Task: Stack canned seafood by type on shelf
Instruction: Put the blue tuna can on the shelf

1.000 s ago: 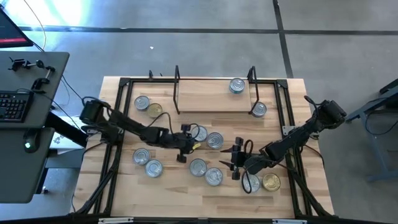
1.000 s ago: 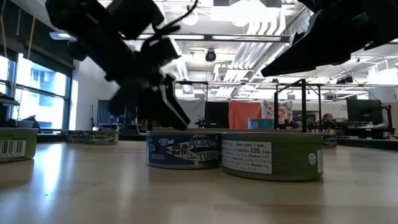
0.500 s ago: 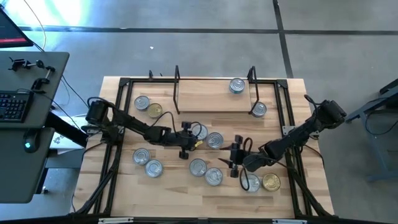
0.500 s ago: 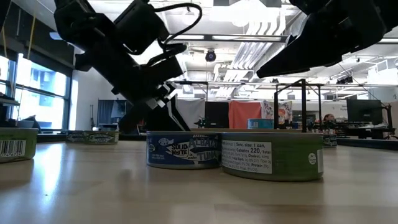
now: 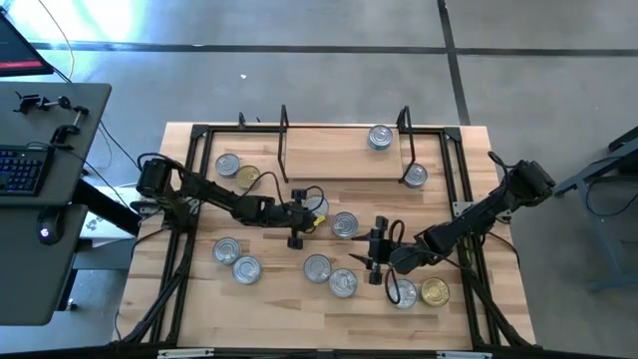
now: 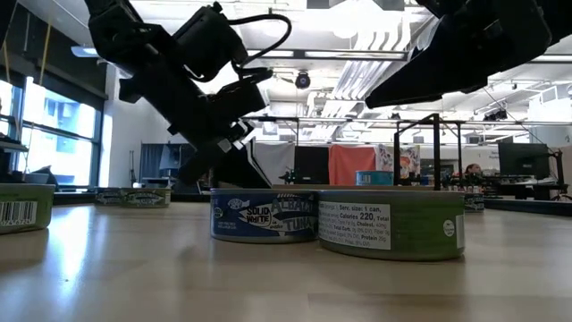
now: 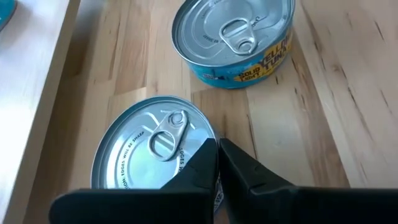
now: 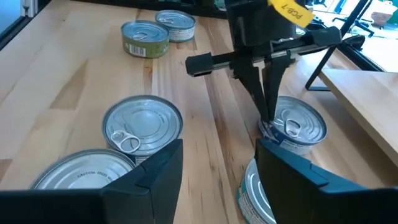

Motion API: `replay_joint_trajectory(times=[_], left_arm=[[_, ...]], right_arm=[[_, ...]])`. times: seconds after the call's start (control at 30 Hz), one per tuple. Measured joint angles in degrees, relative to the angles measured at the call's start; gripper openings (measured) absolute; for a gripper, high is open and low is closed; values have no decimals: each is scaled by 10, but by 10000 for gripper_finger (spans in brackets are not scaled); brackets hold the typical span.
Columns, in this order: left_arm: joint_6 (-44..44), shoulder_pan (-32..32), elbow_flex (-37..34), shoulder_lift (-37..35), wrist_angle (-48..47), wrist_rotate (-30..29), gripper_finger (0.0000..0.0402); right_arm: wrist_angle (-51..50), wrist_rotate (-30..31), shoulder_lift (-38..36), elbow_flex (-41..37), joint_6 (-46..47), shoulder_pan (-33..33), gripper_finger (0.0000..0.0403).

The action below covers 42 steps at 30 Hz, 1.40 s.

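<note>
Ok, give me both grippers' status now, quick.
Left gripper: shut, fingers pressed together over a round silver-lidded tin, holding nothing visible.
Right gripper: open, empty, hovering above the wooden table.

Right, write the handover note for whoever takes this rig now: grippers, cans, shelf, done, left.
Left gripper: shut, empty, fingertips over the rim of a silver can mid-table; no grip on it.
Right gripper: open, empty, hovering over the near cans.
Shelf: one can on the board at its right end, not stacked.
Table: eleven cans loose, two left of the shelf, one just right of it, eight in front, two of them gold-lidded.
Done: nothing stacked yet.
Left: sort by type and stack all on the shelf.
</note>
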Motion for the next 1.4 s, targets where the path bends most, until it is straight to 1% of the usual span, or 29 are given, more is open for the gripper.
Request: replay_joint_trajectory(times=[0.23,0.47,0.53,0.67,0.8,0.87,0.97,1.1,1.2,1.3,1.4], left_arm=[[19,-27,-2,-7,14,-14,1],[19,-53,-5,-34,16,-27,0],[19,-61,-4,-41,19,-28,0],[19,-71,-4,-54,21,-29,0],[19,-73,-3,-69,25,-32,0],[20,-73,-3,-72,27,-33,0],[28,-73,-2,-74,33,-34,0],[35,-71,26,-74,32,-63,0],[68,-61,60,-74,32,-68,0],[111,-37,96,-75,32,-65,0],[151,6,127,-74,31,-37,0]], right_arm=[[0,0,0,0,0,0,193],[0,4,0,0,1,6,193],[0,14,0,0,0,16,193],[-15,67,-3,0,0,41,193],[-47,117,-21,0,16,64,193],[-57,129,-29,0,24,71,193],[-60,130,-38,0,26,78,193],[-61,132,-41,0,17,82,193],[-61,135,-41,0,17,80,193],[-62,135,-41,0,19,79,193],[-62,135,-41,0,19,79,193]])
